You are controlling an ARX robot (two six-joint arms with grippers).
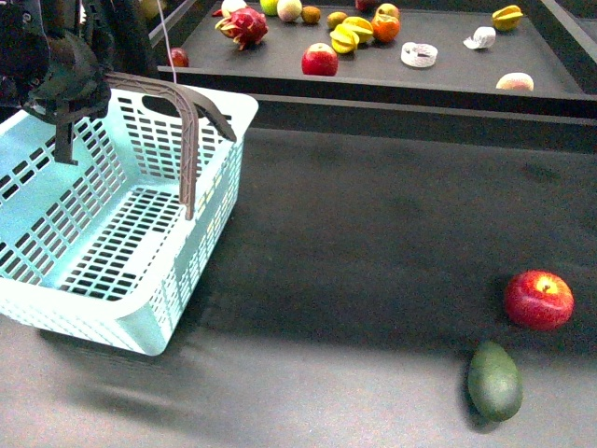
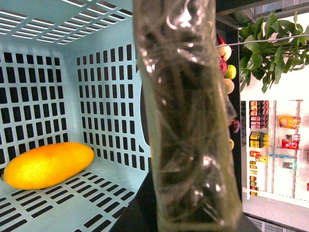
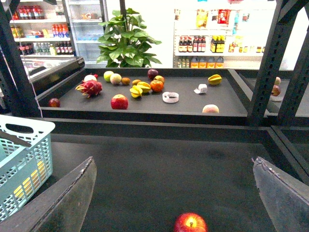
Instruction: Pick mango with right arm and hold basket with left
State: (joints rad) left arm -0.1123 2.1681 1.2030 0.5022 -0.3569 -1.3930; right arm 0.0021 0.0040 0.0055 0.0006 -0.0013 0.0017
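basket: the light turquoise basket (image 1: 121,243) with slotted walls sits on the dark table (image 1: 373,243) at the left of the front view, upright, so that its open mouth faces up.
handles: a taupe-brown ribbed handle (image 1: 187,140) arches over the basket's far rim and hangs down inside against the wall.
left gripper: the left gripper (image 1: 65,98) is at the basket's upper left corner, right where the handle begins; it looks clamped on the handle, though the front view does not show the fingertips clearly. in the left wrist view a plastic-wrapped finger (image 2: 186,121) fills the middle and hides the grip, so how far the jaws stand apart cannot be told.
mango: the yellow-orange mango (image 2: 48,164) lies on its side on the basket's slotted floor, near a corner, seen in the left wrist view and, in patches through the slotted wall, in the right wrist view.
right gripper: the right gripper (image 3: 176,198) is wide open and holds nothing, its two dark fingers (image 3: 58,203) far apart above the table.
other fruit on table: a red apple (image 1: 538,300) and a dark green avocado (image 1: 494,380) lie close together at the right front.
back shelf: a raised dark tray (image 1: 373,70) carries a dragon fruit (image 1: 244,26), another apple (image 1: 320,60), starfruit (image 1: 354,35) and an orange (image 1: 385,27).
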